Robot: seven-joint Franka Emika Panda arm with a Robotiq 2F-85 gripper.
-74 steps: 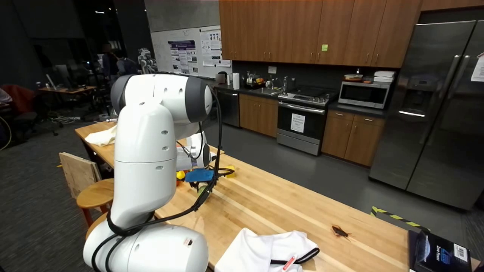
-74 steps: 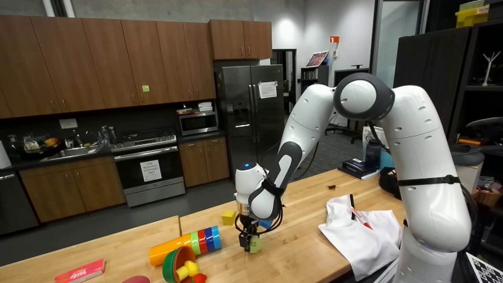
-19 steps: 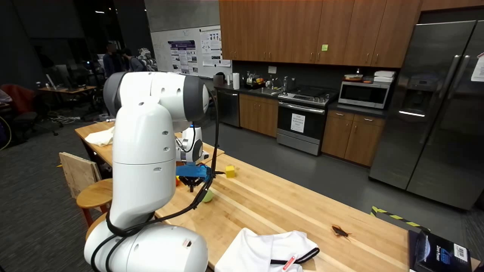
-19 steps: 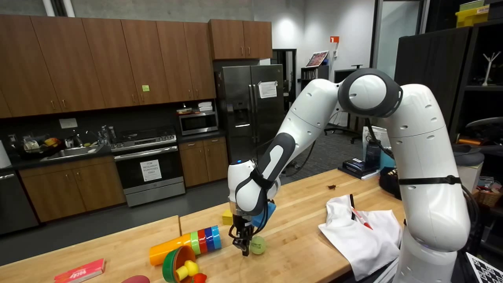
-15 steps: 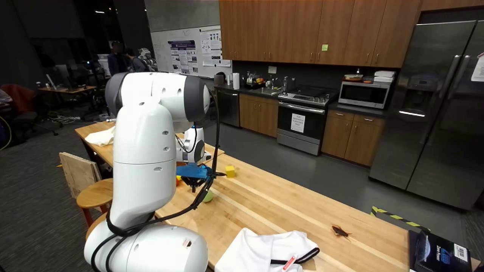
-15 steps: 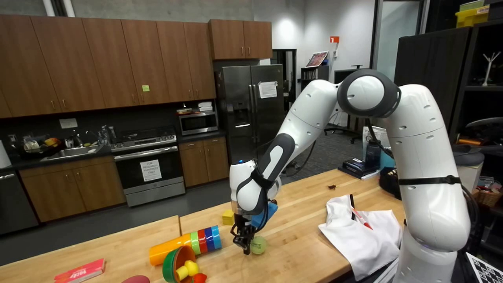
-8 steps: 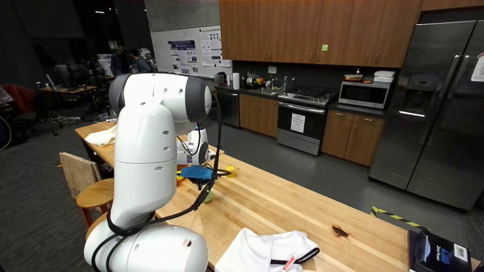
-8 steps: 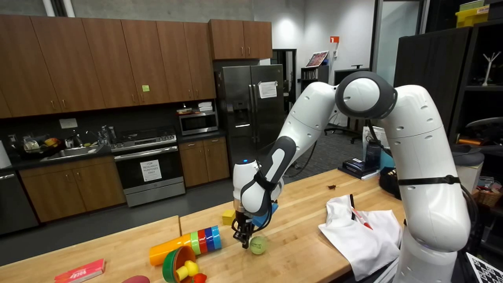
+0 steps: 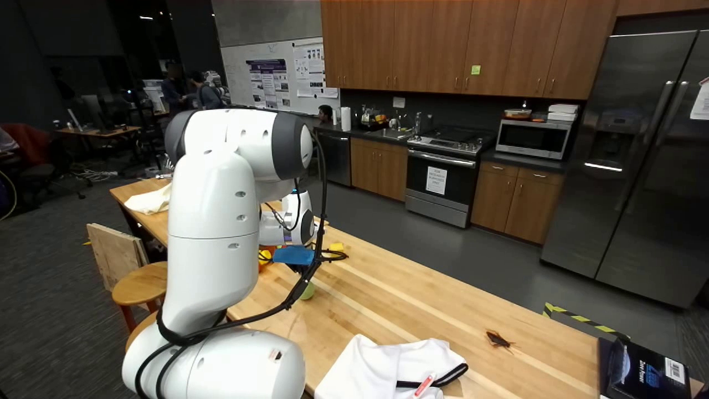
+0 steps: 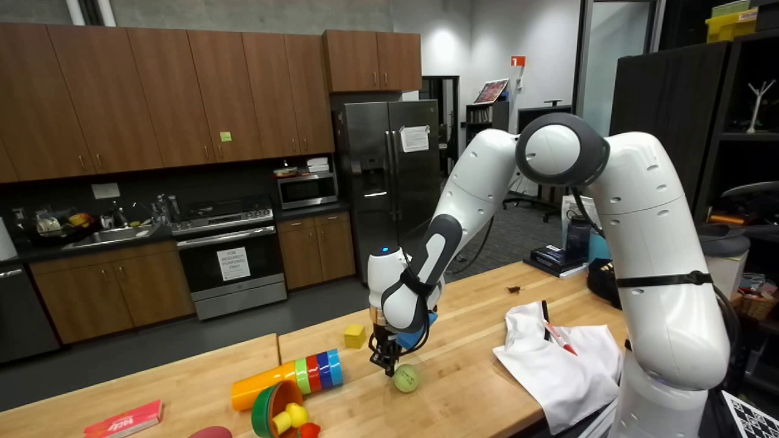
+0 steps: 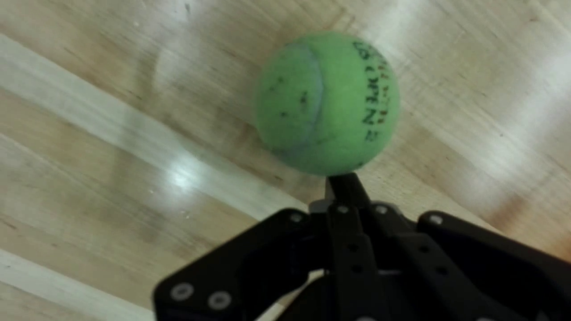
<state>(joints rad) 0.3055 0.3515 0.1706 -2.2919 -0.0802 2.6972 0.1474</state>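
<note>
Facing brown cupboards (image 10: 152, 103) and a grey fridge (image 10: 368, 140) in the background, across a long wooden table (image 10: 468, 395). Can spot a tennis ball (image 11: 328, 104) lying on the wood, at twelve o'clock from the tip of the gripper (image 11: 342, 180) in the wrist view. Can see jaws pressed fully together there, with no gap between and nothing in hold, ending right at the near edge of the ball (cannot tell whether touching or just short of it). In an exterior view, reading from the ball, can find a yellow block (image 10: 355, 336) at ten o'clock, a row of stacked cups (image 10: 316, 372) at nine and a white cloth (image 10: 548, 365) at three, all apart from it.

Judging by the fuzzy look, would expect a light, springy thing, firm underneath, giving a little under a squeeze, hardly slippery and not easily broken. More likely to roll than to slide if nudged off centre. Best taken, by guess, across the widest part, from nine o'clock and three o'clock in the wrist view, at or slightly below mid-height, squeezing evenly so as not to ride up over the curve and pop free
</note>
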